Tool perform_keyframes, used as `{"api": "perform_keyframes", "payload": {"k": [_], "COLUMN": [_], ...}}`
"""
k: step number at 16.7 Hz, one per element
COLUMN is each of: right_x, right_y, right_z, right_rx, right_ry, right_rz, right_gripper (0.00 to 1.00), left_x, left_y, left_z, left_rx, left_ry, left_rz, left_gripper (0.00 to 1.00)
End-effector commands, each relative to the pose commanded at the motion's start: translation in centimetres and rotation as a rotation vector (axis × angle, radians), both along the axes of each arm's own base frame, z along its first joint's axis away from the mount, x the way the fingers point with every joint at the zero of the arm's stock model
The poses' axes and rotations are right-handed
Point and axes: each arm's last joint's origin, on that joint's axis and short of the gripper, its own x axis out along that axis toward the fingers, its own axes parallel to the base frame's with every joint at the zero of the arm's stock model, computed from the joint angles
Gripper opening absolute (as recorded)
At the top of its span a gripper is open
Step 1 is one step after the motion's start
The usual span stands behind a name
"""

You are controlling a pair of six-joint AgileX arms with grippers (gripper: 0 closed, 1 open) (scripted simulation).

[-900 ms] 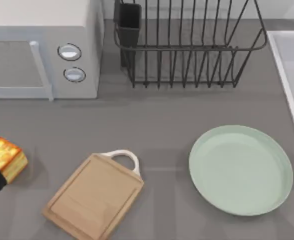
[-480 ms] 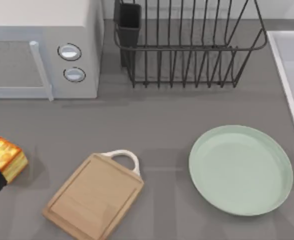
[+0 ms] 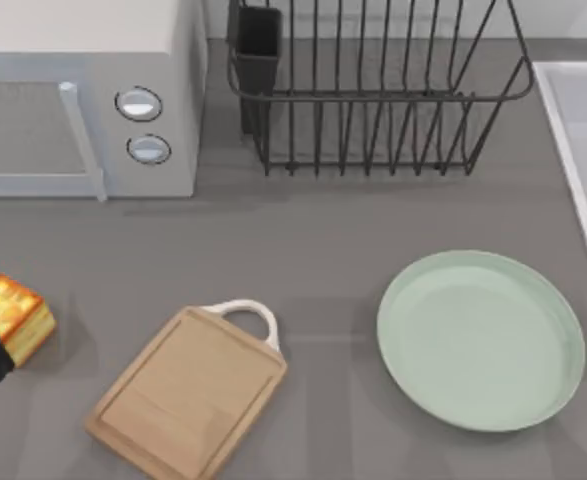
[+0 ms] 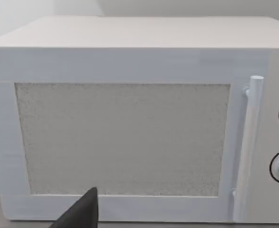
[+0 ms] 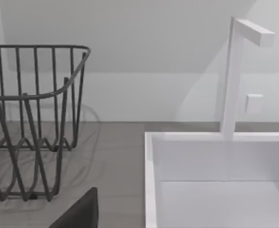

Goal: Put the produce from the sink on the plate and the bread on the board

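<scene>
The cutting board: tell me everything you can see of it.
The cutting board is a rectangular slab of light wood with rounded corners and a shallow groove running just inside its edge. A white loop handle is fixed to one short end. It lies flat on the grey table, turned at an angle, with the handle end pointing up and toward the plate. Nothing rests on it. The bread sits apart from it toward the table's left edge, and the plate lies apart on its other side.
</scene>
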Motion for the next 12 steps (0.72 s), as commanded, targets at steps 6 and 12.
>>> {"api": "perform_keyframes", "payload": {"k": [6, 12], "right_x": [0.0, 0.0], "right_y": [0.0, -0.1], "right_z": [0.0, 1.2], "right_rx": [0.0, -0.008], "right_ry": [0.0, 0.041], "right_rz": [0.0, -0.009], "right_gripper": [1.0, 1.0], "left_x": [0.0, 0.0], "left_y": [0.0, 0.0], "left_z": [0.0, 0.0], "left_rx": [0.0, 0.0], "left_ry": [0.0, 0.0], "left_rz": [0.0, 0.0], "left_gripper": [1.0, 1.0]}}
